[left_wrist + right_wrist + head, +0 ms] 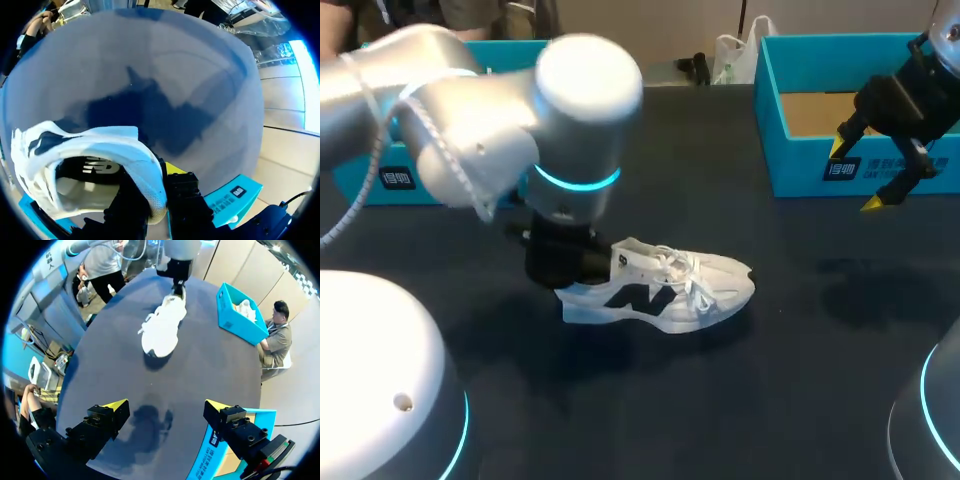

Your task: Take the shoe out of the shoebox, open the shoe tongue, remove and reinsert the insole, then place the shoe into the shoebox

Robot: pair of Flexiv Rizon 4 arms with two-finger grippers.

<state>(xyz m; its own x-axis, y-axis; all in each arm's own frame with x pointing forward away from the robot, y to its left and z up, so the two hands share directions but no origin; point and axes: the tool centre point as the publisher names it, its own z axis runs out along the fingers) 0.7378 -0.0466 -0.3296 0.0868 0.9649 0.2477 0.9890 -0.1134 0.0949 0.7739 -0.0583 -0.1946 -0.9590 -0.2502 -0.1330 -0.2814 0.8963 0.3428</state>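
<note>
At mid-desk (800, 400) the shoe (665, 290) is found held just above the surface, out of the box (790, 160), with the toe pointed toward the right arm's side. The heel collar is clamped by the left hand (159, 197): in the left wrist view one finger is seen inside the opening and the other outside, with the padded rim pinched between them. The right hand (858, 175) is held released, fingers spread wide, above the box's near wall and well apart from the shoe.

The shoe is judged to be light, so it would probably slide or tip on the smooth desk unless it is pinned. The sole and heel cup look stiff enough to take a firm grip, which makes the heel a sound place to steady it. The upper and tongue appear soft and would crumple under pressure. The loose laces could snag a fingertip. The tongue is best taken at its top edge, and the insole, likely thin and bendy, at its heel end, where it can be peeled up.
</note>
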